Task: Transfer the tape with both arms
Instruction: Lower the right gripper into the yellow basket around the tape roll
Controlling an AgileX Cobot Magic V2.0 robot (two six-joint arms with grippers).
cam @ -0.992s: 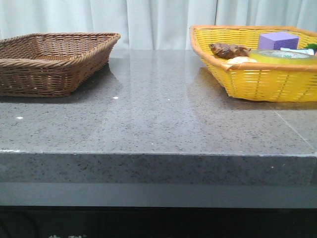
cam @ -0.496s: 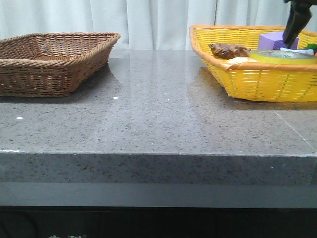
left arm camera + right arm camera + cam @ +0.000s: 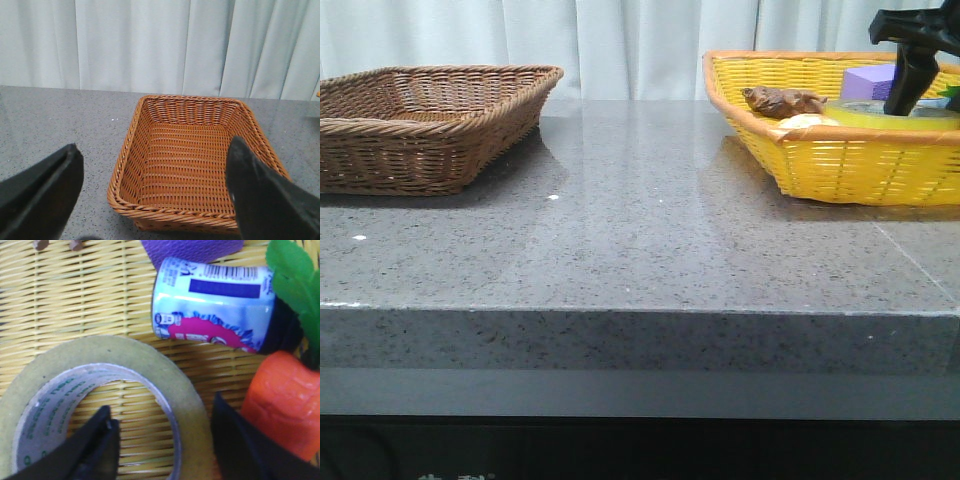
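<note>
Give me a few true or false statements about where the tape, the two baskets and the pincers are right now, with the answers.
1. The tape lies flat in the yellow basket. True.
2. The brown basket holds a purple block. False: it is empty.
3. The right pincer is open, one finger inside the roll's core and one outside its wall. True.
4. The left pincer is shut on the tape. False: it is open, holding nothing.
5. A carrot lies in the tape's basket. True.
</note>
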